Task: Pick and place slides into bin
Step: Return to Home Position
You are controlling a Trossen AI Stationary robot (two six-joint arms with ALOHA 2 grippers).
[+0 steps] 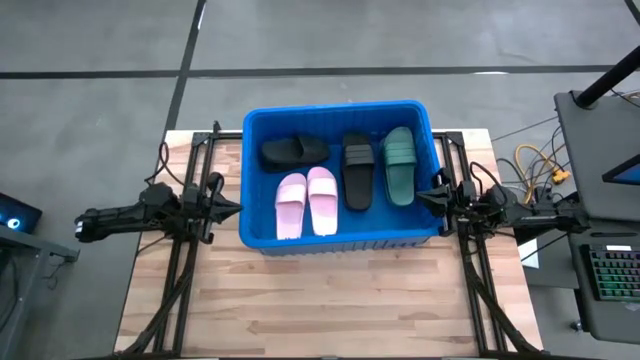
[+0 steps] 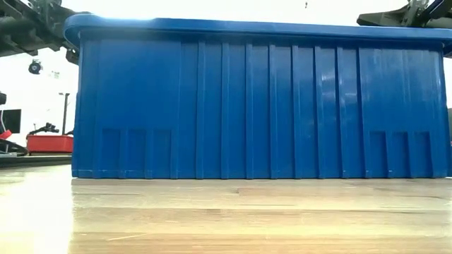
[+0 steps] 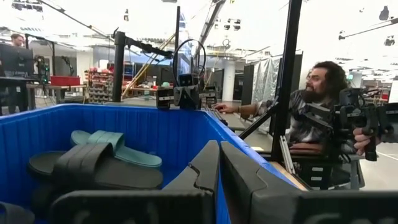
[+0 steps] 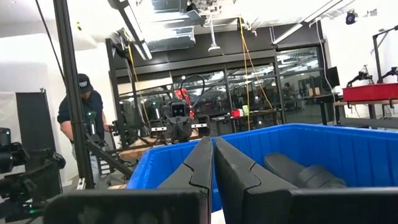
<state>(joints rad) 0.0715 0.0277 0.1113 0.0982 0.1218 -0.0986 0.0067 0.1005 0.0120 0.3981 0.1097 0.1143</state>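
Every slide in view is already sat inside the big bright blue plastic bin (image 1: 340, 107), which is placed mid-way across the light wooden table (image 1: 330, 300). The pale pink rubber pair (image 1: 307, 202) is found at near left. One black rubber slide (image 1: 295, 151) is laid crosswise at far left, and another black slide (image 1: 358, 172) is tucked beside the dark green rubber slide (image 1: 400, 165) on the right.

The left gripper (image 1: 235, 207) is parked just off the bin's left wall and the right gripper (image 1: 422, 196) reaches in over its right wall. Both sets of fingers are pressed together, nothing held.

Handling-wise, these are judged light, bendy, a bit grippy and not fragile. The wide strap or a sole edge is probably best pinched.
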